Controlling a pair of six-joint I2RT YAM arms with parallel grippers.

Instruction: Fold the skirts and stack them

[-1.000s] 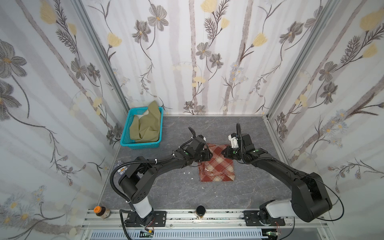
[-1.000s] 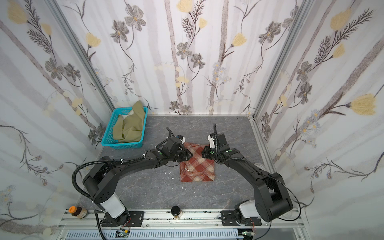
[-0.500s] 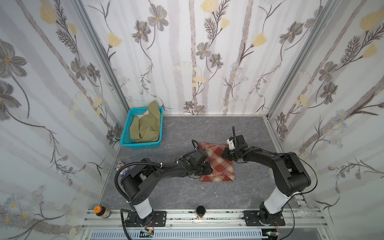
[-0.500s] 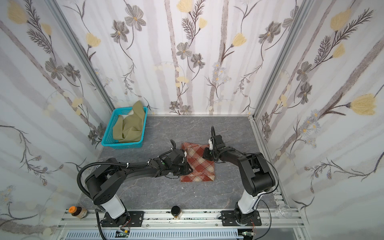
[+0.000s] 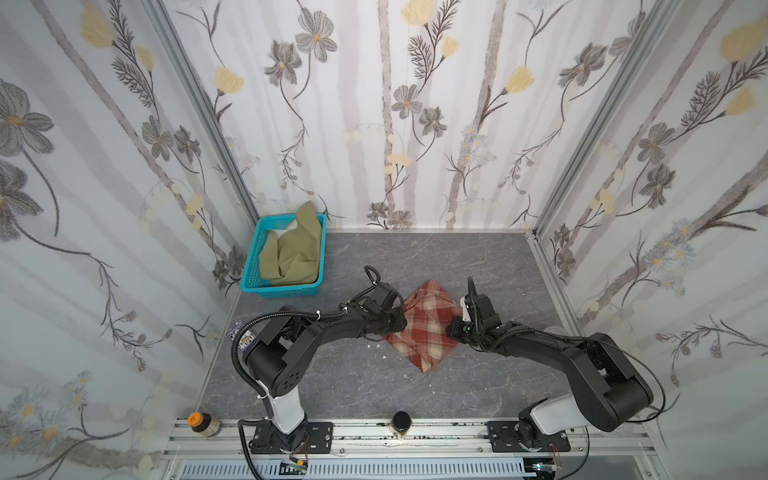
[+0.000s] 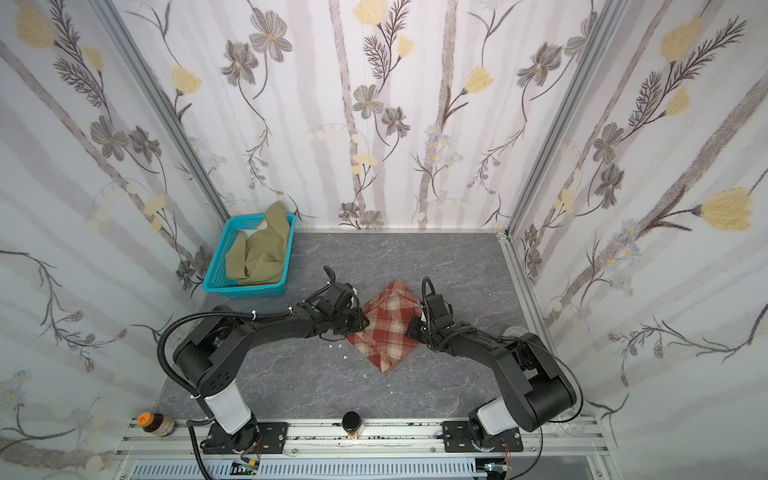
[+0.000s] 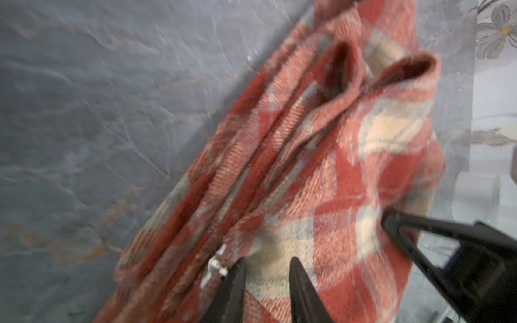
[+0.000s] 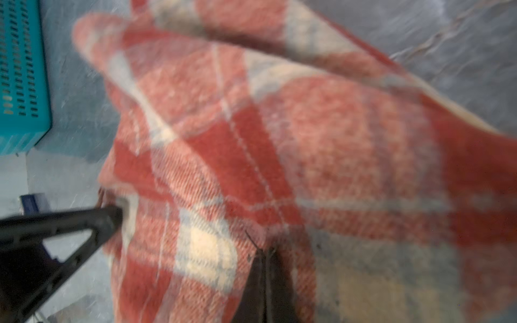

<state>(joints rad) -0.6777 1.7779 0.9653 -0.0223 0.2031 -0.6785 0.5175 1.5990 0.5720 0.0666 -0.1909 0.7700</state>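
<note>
Floral-papered walls (image 5: 415, 104) enclose a grey marbled surface (image 5: 415, 257). Reading a top view as a clock face, the turquoise basket (image 5: 254, 253) stands at 10 o'clock. The olive skirt (image 5: 293, 253) is crumpled inside it, one end lapping over the far rim. The plaid skirt (image 5: 424, 328) lies near centre, folded into a diamond several layers thick.

Left gripper (image 7: 268, 285): at the diamond's 9 o'clock corner, jaws partly closed, no cloth clamped between them.

Right gripper (image 8: 263, 279): at the 3 o'clock corner, jaws nearly closed. The cloth puckers at the tips, so a thin layer appears to be pinched.

Handling, by judgement:
- Both garments are light, soft and limp.
- The plaid weave looks woolly and should not slip, but its stacked layers can slide apart. Take hold at opposite corners or along a folded edge, catching every layer.
- The olive cloth looks thinner and smoother. Grasp it at the raised end above the rim.
</note>
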